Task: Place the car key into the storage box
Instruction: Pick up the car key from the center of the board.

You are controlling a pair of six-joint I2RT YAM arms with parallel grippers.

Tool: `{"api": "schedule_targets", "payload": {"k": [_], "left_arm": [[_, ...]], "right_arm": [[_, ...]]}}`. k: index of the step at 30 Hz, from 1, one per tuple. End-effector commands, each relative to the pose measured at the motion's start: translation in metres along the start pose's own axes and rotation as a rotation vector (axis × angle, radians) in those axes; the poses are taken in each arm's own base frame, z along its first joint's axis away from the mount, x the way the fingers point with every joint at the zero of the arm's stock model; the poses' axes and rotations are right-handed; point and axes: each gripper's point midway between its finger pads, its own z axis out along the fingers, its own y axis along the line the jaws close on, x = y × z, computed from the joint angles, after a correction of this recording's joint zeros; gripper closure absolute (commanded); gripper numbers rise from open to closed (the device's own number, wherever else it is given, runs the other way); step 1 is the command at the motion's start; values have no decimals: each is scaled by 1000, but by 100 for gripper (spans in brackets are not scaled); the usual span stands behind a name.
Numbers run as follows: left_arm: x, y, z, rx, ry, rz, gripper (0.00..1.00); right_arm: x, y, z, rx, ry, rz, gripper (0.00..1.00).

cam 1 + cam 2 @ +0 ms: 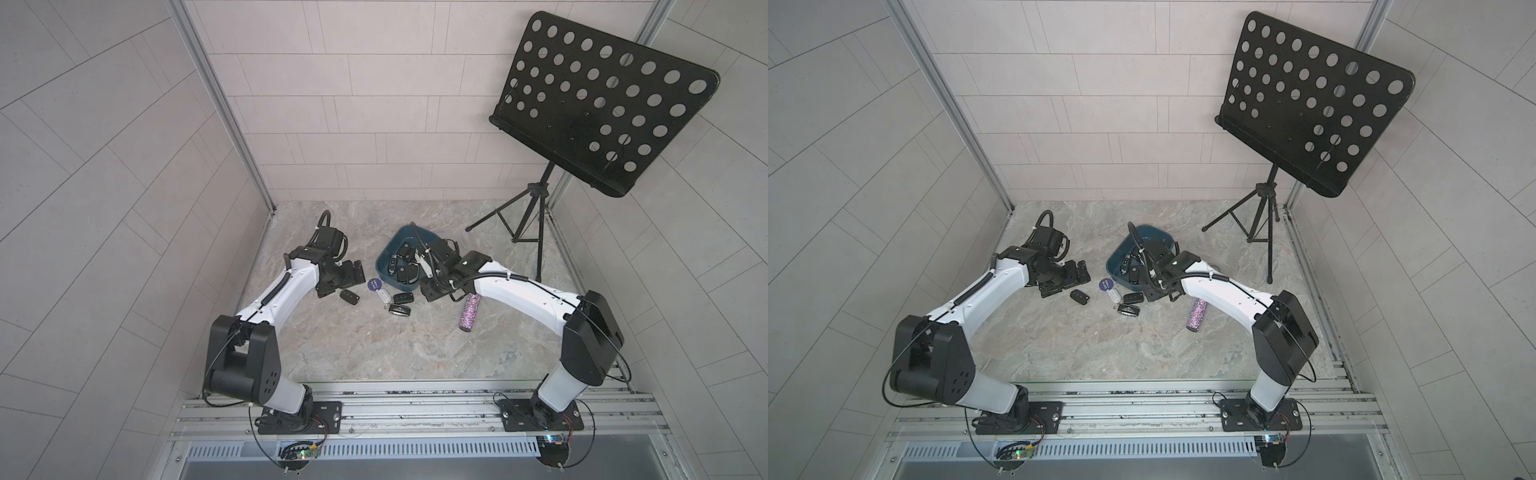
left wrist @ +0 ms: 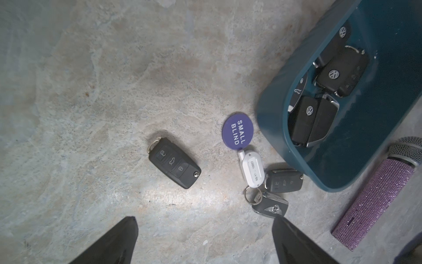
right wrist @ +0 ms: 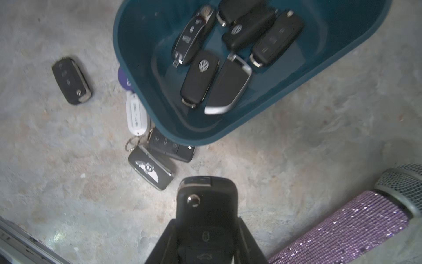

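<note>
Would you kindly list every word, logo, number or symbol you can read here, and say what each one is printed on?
"SMALL BLIND": purple round token beside the storage box.
"1007": white key tag; its second line is too blurred to read.
VW logo: three black fobs in the box.
Winged "B" emblem: dark fob next to the tag.
Padlock and car symbols: buttons of the lone fob and the held car key.

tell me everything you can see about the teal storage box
The storage box is a dark teal tub of smooth plastic, rectangular with rounded corners and low walls, open on top. It sits upright on the marbled table, near its middle. Six black key fobs lie inside. A round purple tag lies right beside its outer wall.
</note>
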Motion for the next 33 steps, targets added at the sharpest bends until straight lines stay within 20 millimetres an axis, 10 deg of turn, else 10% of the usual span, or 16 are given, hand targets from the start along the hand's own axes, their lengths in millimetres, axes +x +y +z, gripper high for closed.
{"api": "schedule_targets", "payload": {"k": [1,14,33], "left_arm": [[-17,-4,-5,-1,-35,-6,0],[-22,3,-16,-52,-69,47,0],[-13,29,-26,-159,-98,57,0]], "right_arm": [[-27,-8,5,-11,-25,76,69],[-89,-20,73,19,5,229,69],[-77,-36,133,83,112,337,65]]}}
